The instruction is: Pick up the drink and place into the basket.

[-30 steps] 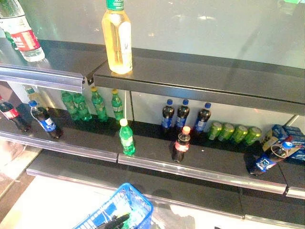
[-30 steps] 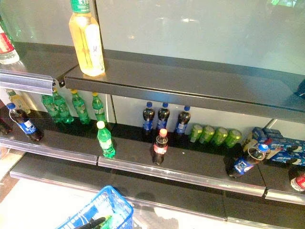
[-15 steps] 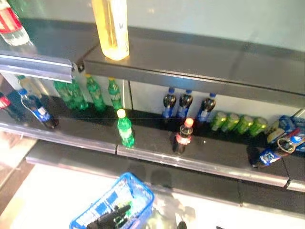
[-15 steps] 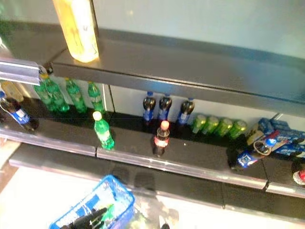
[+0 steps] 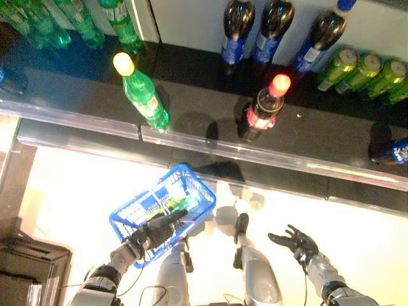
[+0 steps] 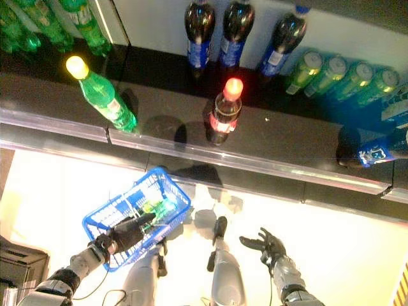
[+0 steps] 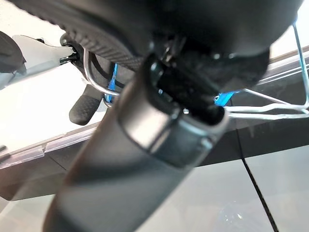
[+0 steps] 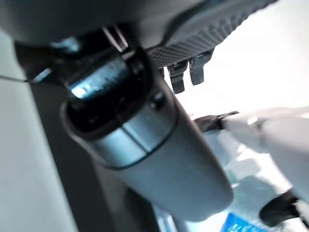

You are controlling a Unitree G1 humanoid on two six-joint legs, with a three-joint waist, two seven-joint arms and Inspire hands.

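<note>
A green drink (image 5: 172,204) lies inside the blue basket (image 5: 191,182), which hangs low in front of the shelf (image 5: 306,143). My left hand (image 5: 156,231) is clenched round the basket's wire handle. My right hand (image 5: 294,243) hovers empty beside it, fingers spread and relaxed. On the shelf above stand a green bottle (image 5: 143,94) and a red-capped cola bottle (image 5: 261,108), apart from each other
</note>
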